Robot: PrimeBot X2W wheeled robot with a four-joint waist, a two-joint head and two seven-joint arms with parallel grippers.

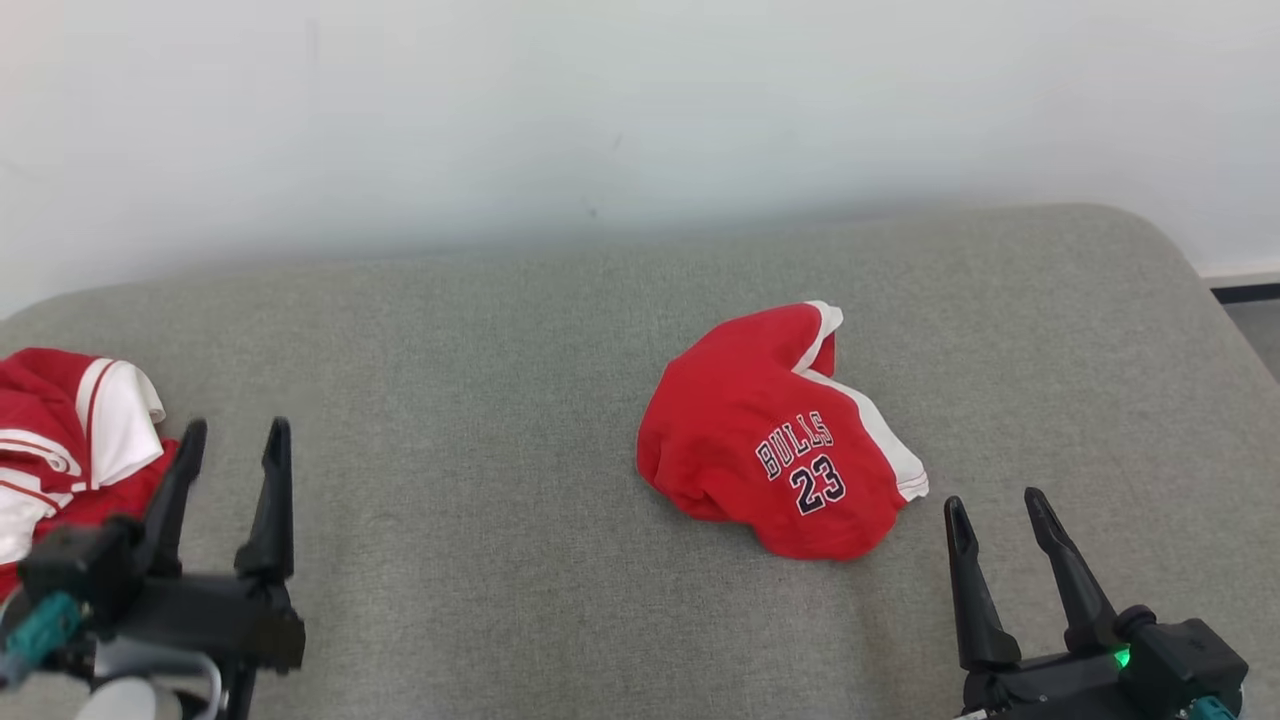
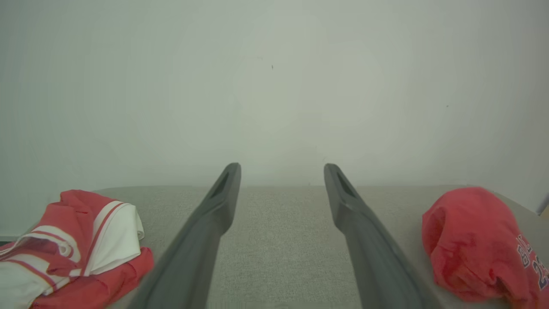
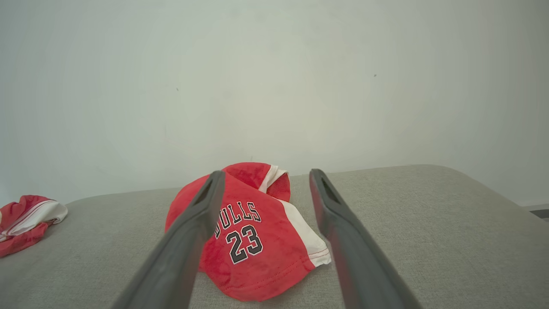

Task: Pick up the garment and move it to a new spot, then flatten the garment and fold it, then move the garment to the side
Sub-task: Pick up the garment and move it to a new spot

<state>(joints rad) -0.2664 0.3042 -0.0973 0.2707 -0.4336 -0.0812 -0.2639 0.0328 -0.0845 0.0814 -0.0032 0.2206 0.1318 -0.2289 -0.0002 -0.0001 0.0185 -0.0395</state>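
**Red jersey lies loose, both hands empty**

The red jersey (image 1: 770, 440) (image 2: 472, 244) (image 3: 257, 257), marked BULLS 23, lies crumpled on the grey cushion (image 1: 480, 400), right of its middle and nearer the front edge than the back. The right hand (image 1: 995, 505) (image 3: 266, 174) is near it at the front right, fingers spread wide, holding nothing. The left hand (image 1: 237, 440) (image 2: 281, 169), equally wide and empty, is at the front left beside a red-and-white garment (image 1: 60, 440) (image 2: 77, 244) (image 3: 25, 214) on the left edge.
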